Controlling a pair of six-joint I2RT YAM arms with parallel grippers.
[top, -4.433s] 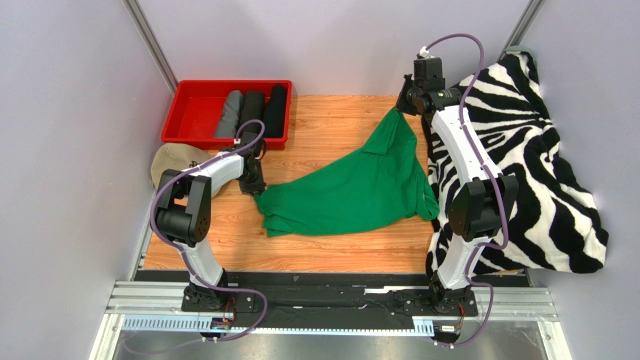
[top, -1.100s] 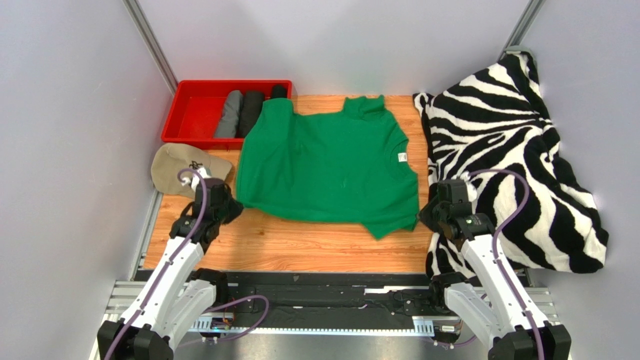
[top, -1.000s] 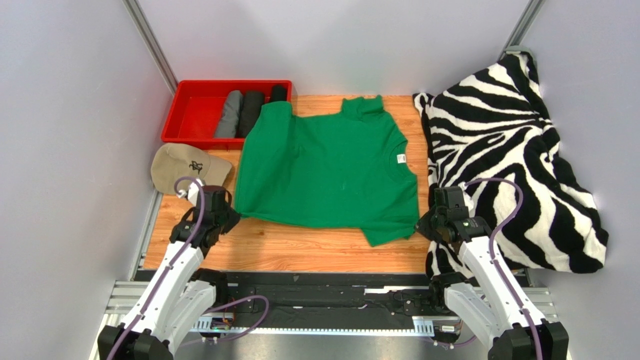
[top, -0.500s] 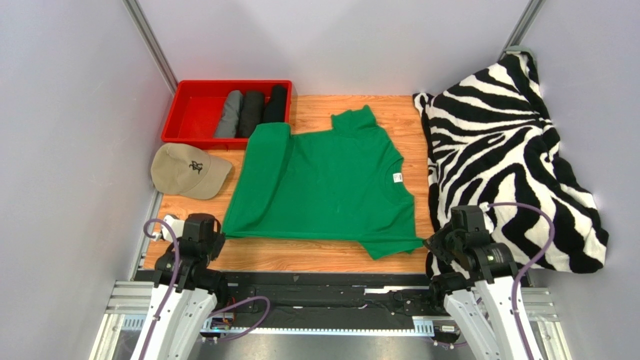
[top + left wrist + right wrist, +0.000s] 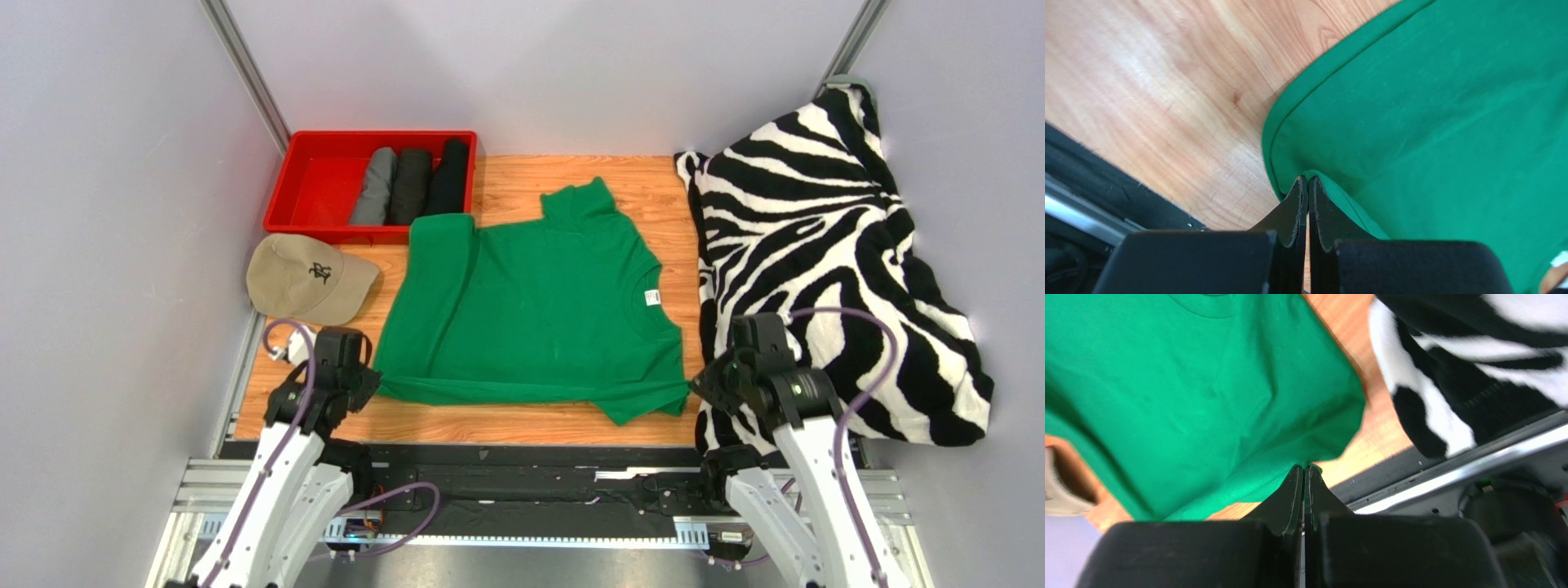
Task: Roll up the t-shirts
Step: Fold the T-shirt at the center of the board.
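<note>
Now the green t-shirt (image 5: 540, 306) is spread flat at the middle of the wooden tabletop (image 5: 491, 424), between a red tray (image 5: 313, 184) at 10 o'clock and a zebra-striped blanket (image 5: 822, 245) at 3 o'clock. Its long axis is laid from 9 to 3 o'clock. The neck opening, marked by a small white label (image 5: 651, 297), is turned toward 3 o'clock, and the hem is turned toward 9 o'clock. One sleeve is pointed to 12 o'clock, and the other is drawn out toward 5 o'clock.

The left pincer (image 5: 1308, 182) is clenched on the near hem corner at 7 o'clock, where the stitched edge can be seen curling up to its tips. The right pincer (image 5: 1304, 471) is clenched on the tip of the near sleeve, just beside the blanket. A shallow ridge is raised in the cloth along the near edge between the two grips.

A grey roll (image 5: 374, 186) and two black rolls (image 5: 429, 181) are lined up in the tray, their long axes set roughly from 12 to 6 o'clock. A beige cap (image 5: 307, 279) is placed just below the tray.

About a second ago the far corner of the shirt was draped over the tray's near right corner. Since then it has been dragged toward 6 o'clock but still lies over that corner of the tray. Half a second ago the near edge was flatter and the left arm was set lower.
</note>
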